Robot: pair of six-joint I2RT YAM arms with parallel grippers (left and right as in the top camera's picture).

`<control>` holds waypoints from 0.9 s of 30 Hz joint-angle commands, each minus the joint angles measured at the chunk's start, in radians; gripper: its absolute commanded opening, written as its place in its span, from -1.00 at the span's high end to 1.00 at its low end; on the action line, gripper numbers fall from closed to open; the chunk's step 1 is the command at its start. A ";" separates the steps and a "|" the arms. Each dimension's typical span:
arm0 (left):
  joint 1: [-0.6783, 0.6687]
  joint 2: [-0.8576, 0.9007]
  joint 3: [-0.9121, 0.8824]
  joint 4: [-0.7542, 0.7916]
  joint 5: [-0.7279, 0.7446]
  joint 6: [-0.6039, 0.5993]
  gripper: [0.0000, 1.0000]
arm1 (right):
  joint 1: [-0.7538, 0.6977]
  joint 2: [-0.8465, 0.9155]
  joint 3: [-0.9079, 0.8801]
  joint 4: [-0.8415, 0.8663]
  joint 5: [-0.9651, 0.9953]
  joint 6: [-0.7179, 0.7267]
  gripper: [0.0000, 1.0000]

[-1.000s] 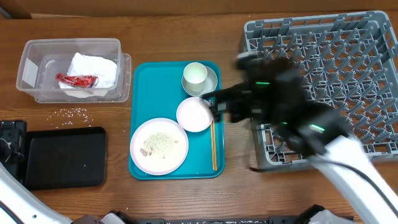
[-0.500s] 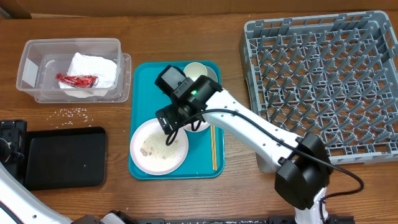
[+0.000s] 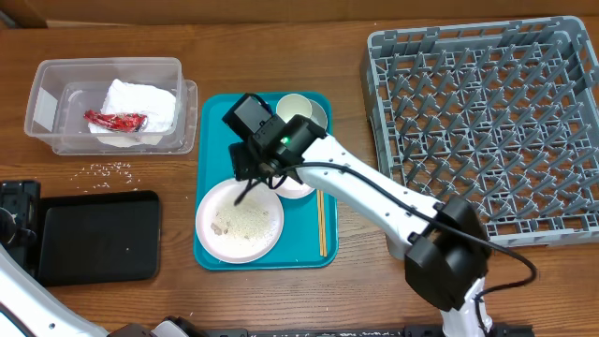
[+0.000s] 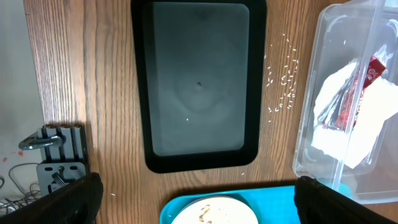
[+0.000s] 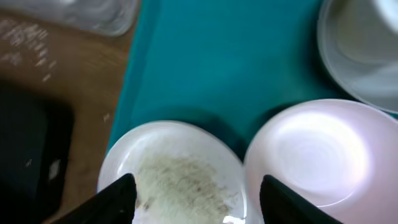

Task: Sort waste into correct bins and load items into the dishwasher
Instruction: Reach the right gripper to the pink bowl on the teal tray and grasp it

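The clear tub (image 3: 42, 103) at the back left holds the white napkin (image 3: 140, 103) and red wrapper (image 3: 116, 121). The black tray (image 3: 98, 236) lies in front of it, also in the left wrist view (image 4: 199, 81). Rice scraps (image 3: 110, 169) lie on the table between them. The pink plate (image 3: 267, 239) carries rice (image 5: 183, 183). The pink bowl (image 3: 298, 185), and the cream cup (image 3: 293, 110) in the grey-green bowl (image 3: 321, 120), sit on the teal tray. My right gripper (image 3: 251, 185) is open and empty over the plate's far edge (image 5: 202, 205). My left gripper (image 4: 199, 202) is open and empty near the black tray.
The teal tray (image 3: 215, 122) also holds wooden chopsticks (image 3: 322, 220). The grey dish rack (image 3: 487, 122) stands at the right with nothing in it. My right arm reaches across the tray from the front right.
My right arm swung left from beside the rack to over the teal tray, then shifted slightly toward the plate's far edge. The left arm has not moved.
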 commanded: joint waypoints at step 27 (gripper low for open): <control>0.004 -0.014 0.005 -0.002 0.000 -0.021 -0.99 | 0.007 0.182 0.023 -0.002 0.214 0.288 0.03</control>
